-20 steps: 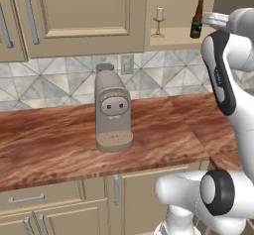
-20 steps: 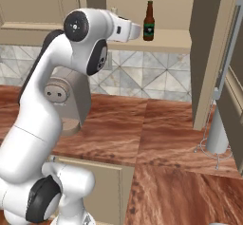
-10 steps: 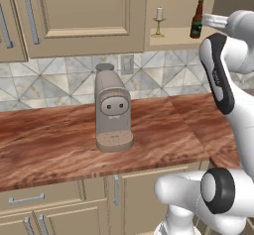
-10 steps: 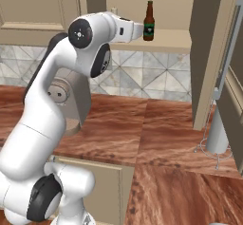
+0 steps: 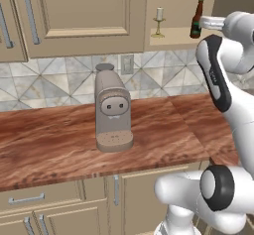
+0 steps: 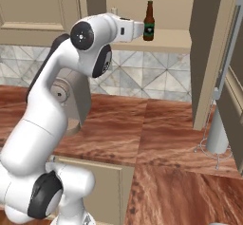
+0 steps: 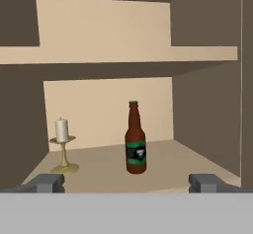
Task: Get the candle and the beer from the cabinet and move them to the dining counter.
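So basically nothing is done yet on this run. Both items sit in the cabinet [image 7: 104, 40], and I judge the whole carry to the dining desk is ahead of me, for two things.

The cabinet is open, and on its lower shelf [image 7: 104, 171] I've got the beer [image 7: 135, 139] standing upright roughly mid-shelf and the candle [image 7: 63, 146] off to its left in the hand view, closer to the side wall, the two well apart. The shelf above them looks bare from here.

Below the cabinet on the wood desk [image 5: 59, 145] there's a coffee machine [image 5: 111, 109], not my concern, just something to keep the arm off.

My end effector [image 7: 127, 182] is spread wide and holding nothing, fingertips [image 7: 48, 182] either side of the view, pointed straight into the cabinet. From the right base view the hand is up at shelf height, just beside the beer, not touching it as far as I can tell. Looks like beer goes first.
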Available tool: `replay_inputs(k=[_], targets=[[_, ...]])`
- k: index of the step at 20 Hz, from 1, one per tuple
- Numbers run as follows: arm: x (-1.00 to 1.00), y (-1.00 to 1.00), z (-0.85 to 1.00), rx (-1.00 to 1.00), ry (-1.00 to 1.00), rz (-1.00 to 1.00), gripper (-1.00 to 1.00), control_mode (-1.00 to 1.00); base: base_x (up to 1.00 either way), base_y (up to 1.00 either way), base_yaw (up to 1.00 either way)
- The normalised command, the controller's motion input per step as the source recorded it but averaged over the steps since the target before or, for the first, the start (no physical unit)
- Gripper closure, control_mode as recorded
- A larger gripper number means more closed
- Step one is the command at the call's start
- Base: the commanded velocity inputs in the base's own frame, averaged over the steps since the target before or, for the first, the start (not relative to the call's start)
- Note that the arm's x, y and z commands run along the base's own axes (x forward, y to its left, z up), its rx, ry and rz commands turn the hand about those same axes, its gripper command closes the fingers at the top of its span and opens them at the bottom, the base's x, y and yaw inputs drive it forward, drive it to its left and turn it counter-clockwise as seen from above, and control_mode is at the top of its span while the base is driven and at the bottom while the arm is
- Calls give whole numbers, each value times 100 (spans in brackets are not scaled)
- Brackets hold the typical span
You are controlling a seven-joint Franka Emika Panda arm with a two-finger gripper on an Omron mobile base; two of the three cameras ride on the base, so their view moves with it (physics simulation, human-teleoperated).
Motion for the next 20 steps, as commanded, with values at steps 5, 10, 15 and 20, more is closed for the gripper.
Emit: replay_inputs(k=[5, 10, 15, 20], targets=[[32, 0, 0, 0, 0, 0, -100, -100, 0, 0, 0], [44, -7, 0, 0, 0, 0, -100, -100, 0, 0, 0], [46, -12, 0, 0, 0, 0, -100, -100, 0, 0, 0], [40, -15, 0, 0, 0, 0, -100, -100, 0, 0, 0]])
